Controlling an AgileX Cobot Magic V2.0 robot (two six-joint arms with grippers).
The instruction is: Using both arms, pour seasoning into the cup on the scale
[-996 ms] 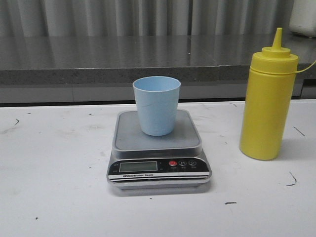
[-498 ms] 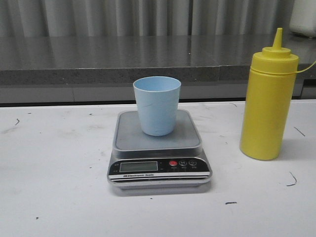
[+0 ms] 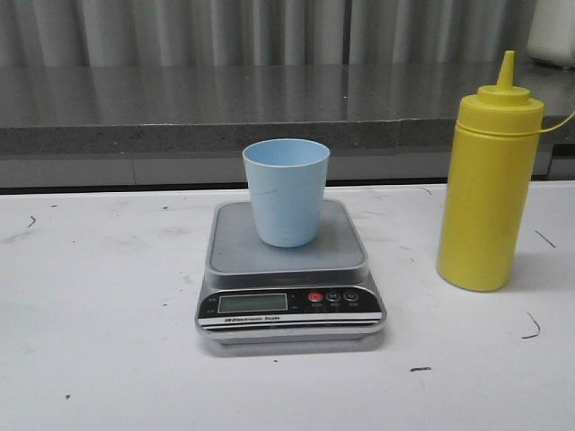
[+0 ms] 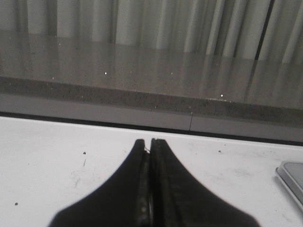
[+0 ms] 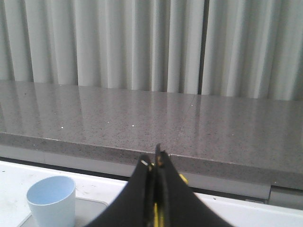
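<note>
I see both arms held well above the white table (image 3: 99, 359), the left gripper (image 4: 150, 142) and right gripper (image 5: 156, 158) each pressed closed with nothing between the fingers. The cup (image 3: 286, 191) stands upright on the scale (image 3: 287, 269), with the seasoning (image 3: 488, 180) upright well to its right. Only my left arm has moved since the earlier frames.

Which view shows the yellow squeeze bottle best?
The front view: the whole yellow squeeze bottle stands upright, right of the scale. The right wrist view shows only yellow slivers behind the right hand; the left wrist view, none.
</note>
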